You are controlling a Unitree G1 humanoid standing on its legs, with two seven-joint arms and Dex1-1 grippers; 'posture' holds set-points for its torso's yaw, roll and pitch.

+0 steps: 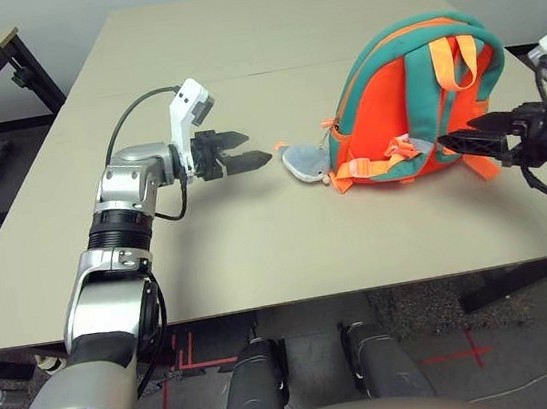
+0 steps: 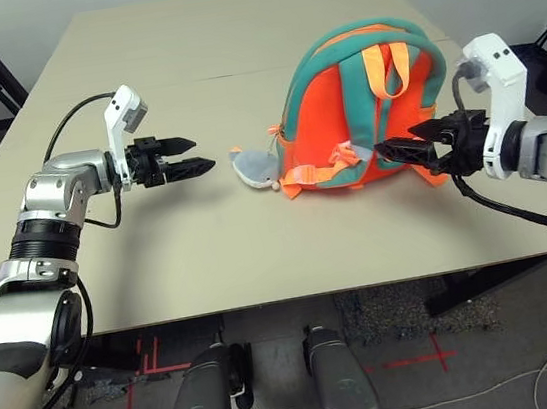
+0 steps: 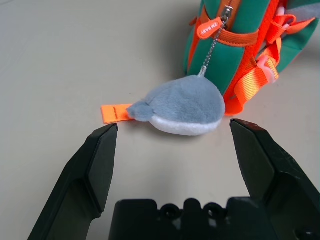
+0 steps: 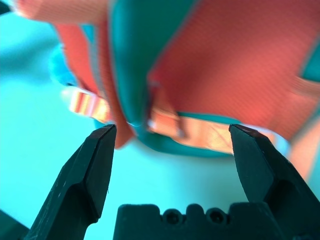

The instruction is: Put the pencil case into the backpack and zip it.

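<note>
standing upright on counter (image 1: 259,247): backpack (image 1: 413,115), seemingly zipped. hovering clear either side, wide and holding nothing: left claw (image 1: 248,160), right claw (image 2: 406,150). plush toy (image 3: 182,105) trailing beside.

Orange, teal-trimmed backpack (image 2: 357,113); grey-white plush toy (image 3: 182,105)

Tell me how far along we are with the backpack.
No pencil case lies on the table, and the backpack stands upright, its zipper seemingly closed by the plush toy. Left gripper and right gripper are open, holding nothing. Little seems left.
</note>
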